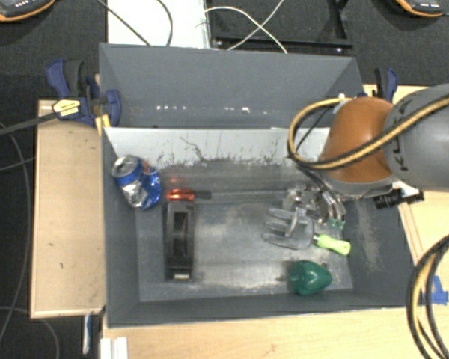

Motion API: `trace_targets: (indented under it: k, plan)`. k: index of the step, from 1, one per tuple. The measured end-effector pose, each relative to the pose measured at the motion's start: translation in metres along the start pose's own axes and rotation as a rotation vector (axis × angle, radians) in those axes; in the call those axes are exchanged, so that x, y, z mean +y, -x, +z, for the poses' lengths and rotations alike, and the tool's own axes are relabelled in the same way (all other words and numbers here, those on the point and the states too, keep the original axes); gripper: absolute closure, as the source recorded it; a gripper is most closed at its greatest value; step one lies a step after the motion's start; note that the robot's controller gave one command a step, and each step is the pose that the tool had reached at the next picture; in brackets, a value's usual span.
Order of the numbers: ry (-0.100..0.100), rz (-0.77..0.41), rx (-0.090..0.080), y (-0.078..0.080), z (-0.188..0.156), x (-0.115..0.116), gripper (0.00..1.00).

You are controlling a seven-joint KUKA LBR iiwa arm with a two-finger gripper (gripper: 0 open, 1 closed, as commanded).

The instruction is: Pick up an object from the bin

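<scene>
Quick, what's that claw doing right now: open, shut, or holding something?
Gripper: cannot be told whether open or shut. It hangs low over the grey metal bin, beside a small light-green plastic stick.

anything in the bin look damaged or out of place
The blue can in the back left corner of the bin looks crushed: its sides are dented and crumpled, and it lies tilted near the left wall. Nothing else stands out.
</scene>
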State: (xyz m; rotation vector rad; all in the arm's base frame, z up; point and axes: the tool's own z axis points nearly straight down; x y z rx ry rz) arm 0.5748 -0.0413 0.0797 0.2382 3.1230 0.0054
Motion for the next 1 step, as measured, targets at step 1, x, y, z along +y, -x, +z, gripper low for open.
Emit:
trace_targets:
  k: [1]
  plan:
    - [0.001, 0.0, -0.003, 0.001, -0.0116, 0.0004, 1.0]
